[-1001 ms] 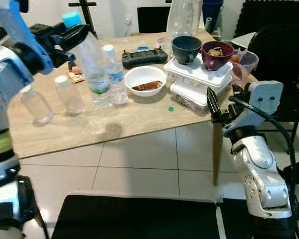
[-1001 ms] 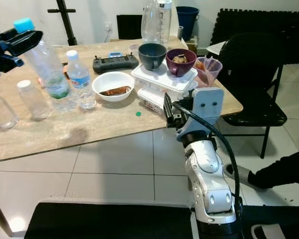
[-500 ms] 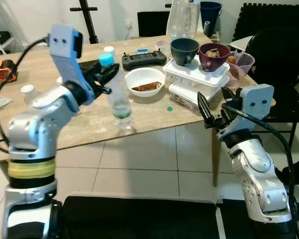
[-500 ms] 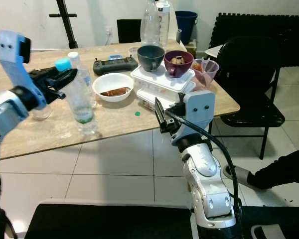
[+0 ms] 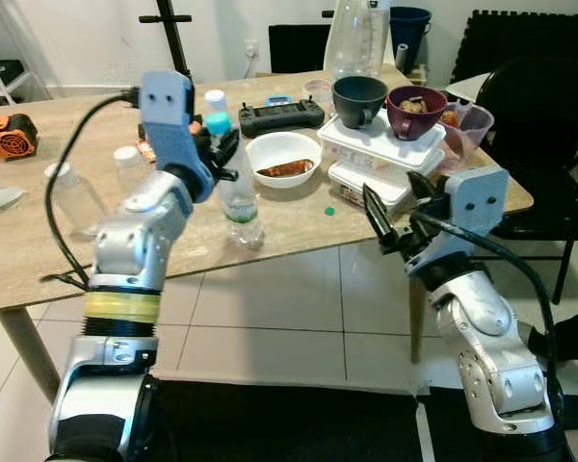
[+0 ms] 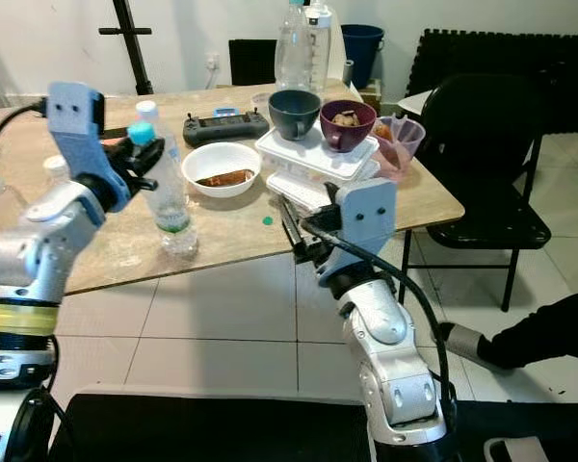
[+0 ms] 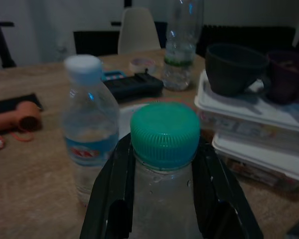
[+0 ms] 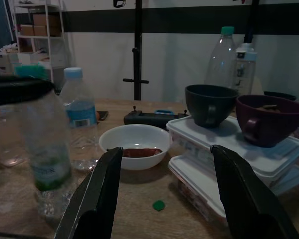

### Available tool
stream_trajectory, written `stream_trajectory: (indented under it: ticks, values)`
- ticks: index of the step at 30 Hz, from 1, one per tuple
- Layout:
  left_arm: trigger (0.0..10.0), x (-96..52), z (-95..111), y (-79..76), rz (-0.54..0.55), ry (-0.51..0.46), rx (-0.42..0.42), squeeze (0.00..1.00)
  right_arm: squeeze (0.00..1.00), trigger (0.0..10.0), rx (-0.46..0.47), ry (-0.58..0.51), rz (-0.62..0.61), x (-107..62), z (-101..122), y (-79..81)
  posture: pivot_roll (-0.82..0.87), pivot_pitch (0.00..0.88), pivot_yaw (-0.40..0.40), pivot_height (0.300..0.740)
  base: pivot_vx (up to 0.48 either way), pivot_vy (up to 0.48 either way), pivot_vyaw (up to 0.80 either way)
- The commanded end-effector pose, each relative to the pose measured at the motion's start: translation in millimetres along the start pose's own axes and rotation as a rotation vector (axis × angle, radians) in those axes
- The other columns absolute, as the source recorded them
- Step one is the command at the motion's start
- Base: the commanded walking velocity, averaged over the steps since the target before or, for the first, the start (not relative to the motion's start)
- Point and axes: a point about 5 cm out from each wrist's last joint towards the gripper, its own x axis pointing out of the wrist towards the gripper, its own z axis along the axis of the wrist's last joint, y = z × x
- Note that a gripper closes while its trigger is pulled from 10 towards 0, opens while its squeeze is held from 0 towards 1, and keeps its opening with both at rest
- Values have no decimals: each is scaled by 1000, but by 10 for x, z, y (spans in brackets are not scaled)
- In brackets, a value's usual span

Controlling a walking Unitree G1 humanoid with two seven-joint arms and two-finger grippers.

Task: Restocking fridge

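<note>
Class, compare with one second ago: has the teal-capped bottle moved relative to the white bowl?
Yes. The left claw has carried the teal-capped bottle toward the white bowl, lowering it upright to the table near the front edge.

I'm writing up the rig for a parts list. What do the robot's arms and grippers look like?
Both arms are silver, jointed shells with a pale blue wrist block and a black cable. The left arm has a yellow band. The left gripper and right gripper each carry two long black fingers.

Left gripper (image 5: 215, 146) lowered bottle (image 5: 237, 192) onto table (image 5: 39, 250) (upright)
</note>
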Motion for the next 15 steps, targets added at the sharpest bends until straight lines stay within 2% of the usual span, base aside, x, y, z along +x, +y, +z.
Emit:
stream_trajectory:
  ticks: [1,3,7,15]
  values:
    - [10000,70,-7,-134,-43,-10,18,0,0,10000,8,11,3,-27,-17,8,-91,157,6,721,0,0,0]
    - [10000,129,-103,-244,-71,21,28,0,0,10000,10,13,10,-20,-20,20,-90,160,3,721,0,0,0]
    - [10000,174,-164,-344,-88,19,29,0,0,10000,12,14,20,-4,-23,35,-85,161,-1,721,0,0,0]
    - [10000,210,-240,-410,-107,23,36,0,0,10000,18,12,23,17,-31,53,-80,166,1,721,0,0,0]
